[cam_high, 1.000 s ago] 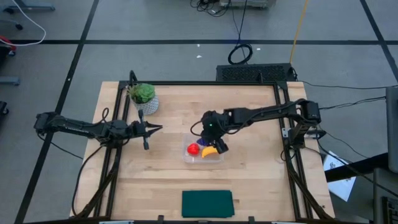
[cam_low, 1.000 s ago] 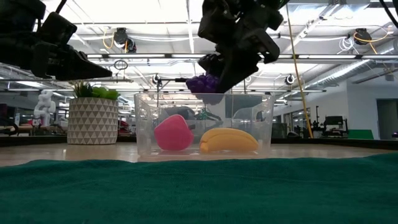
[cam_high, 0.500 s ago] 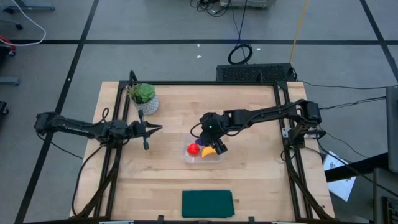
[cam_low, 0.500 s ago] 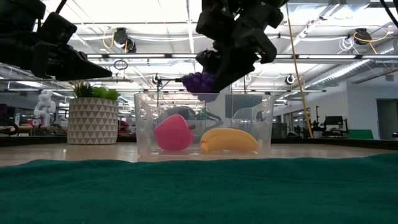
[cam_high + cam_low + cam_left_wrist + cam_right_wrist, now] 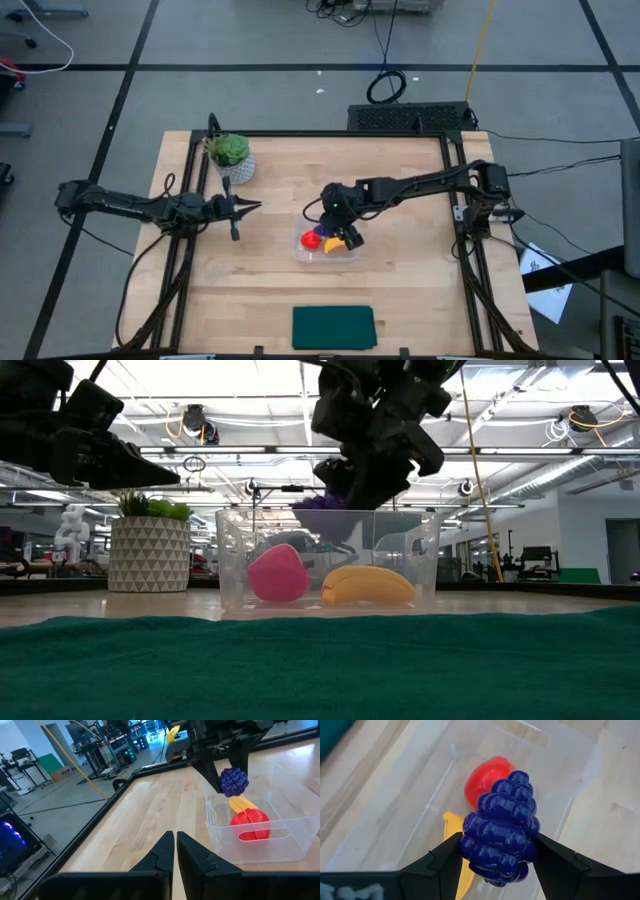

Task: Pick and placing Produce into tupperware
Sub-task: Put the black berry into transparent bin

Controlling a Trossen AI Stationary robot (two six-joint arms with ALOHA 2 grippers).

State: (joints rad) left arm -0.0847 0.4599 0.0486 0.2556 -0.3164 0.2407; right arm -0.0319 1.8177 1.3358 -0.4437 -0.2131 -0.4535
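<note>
From my station I see the right gripper (image 5: 497, 865) clamped on the dark purple lumpy bunch of toy grapes (image 5: 501, 834), one dark finger (image 5: 442, 862) pressed on each side of it. It holds the bunch in the air above the small clear plastic rectangular tupperware (image 5: 428, 555), just over its open top, and in the low view the grapes (image 5: 322, 503) sit at rim level without touching the floor of the box. From above, the right gripper (image 5: 343, 236) hangs over the middle of the container (image 5: 352, 254) on the pale wooden table (image 5: 400, 290).

Inside the box I see the round red toy fruit (image 5: 250, 825) and the curved yellow toy banana (image 5: 368, 586) lying side by side on the bottom.

The left gripper (image 5: 250, 207) waits above the table, well apart from the container, near the green leafy plant in its white patterned pot (image 5: 232, 155). Its fingers (image 5: 162, 852) stand nearly together, with only a thin slit between them and nothing held.

A dark green flat rectangular cloth (image 5: 333, 327) lies at the table's near edge.
</note>
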